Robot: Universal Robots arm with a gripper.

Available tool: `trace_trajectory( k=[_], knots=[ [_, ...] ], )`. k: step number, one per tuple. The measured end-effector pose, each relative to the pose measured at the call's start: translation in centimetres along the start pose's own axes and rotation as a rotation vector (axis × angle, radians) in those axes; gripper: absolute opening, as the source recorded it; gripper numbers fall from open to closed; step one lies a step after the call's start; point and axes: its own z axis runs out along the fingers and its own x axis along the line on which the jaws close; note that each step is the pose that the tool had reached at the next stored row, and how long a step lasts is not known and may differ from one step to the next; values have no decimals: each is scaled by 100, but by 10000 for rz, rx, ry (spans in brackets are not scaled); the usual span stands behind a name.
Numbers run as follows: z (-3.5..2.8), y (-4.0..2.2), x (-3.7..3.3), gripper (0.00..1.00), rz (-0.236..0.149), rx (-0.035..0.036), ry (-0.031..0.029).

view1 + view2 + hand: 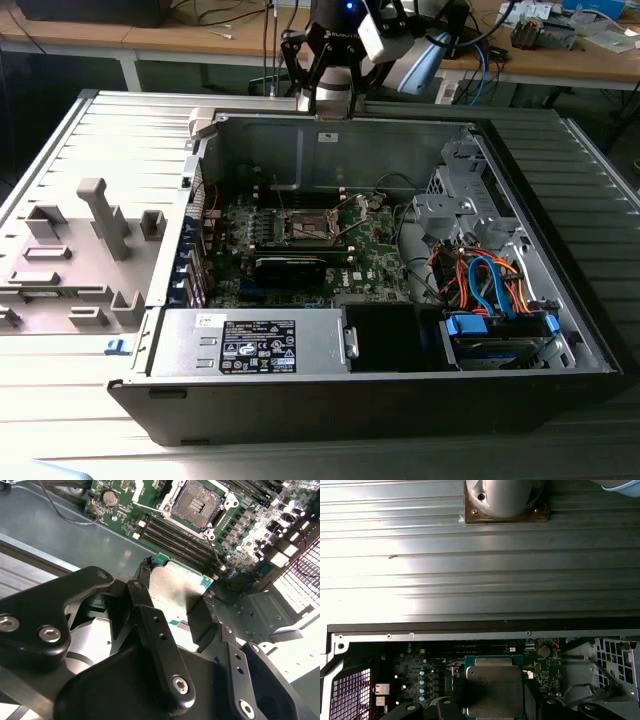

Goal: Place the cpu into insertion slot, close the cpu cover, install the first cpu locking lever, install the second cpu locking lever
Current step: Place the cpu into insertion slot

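1. Grip first: the gripper has its jaws clamped on the cpu. They pinch 2 opposite edges, and the silver top shows in both wrist views.
2. In the exterior view the gripper hangs over the back wall of the case. It is well apart from the insertion slot on the green motherboard.
3. In the second wrist view the insertion slot lies open with its dark contact field bare. The cpu is not yet in it.
4. Risk 1, as I judge it: the hold is on thin edges only, so a jolt could let the chip slide or twist between the jaws.
5. Risk 2: a chip brought down tilted or turned the wrong way would press on the bare contacts and could bend them.
6. Risk 3: the wide finger links could strike the case wall if the arm goes in low.
7. Long black memory slots sit just beside the socket, between it and the held cpu in the second wrist view. A coin battery lies near on the board.
8. The power supply and the blue and orange drive cables stand well apart from the slot and block nothing.
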Motion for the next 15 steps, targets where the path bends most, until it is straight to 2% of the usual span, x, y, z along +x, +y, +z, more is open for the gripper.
trace_trajectory(
  k=[15],
  knots=[
    [10, -39, -1, 55, 0, 0, 0]
  ],
)
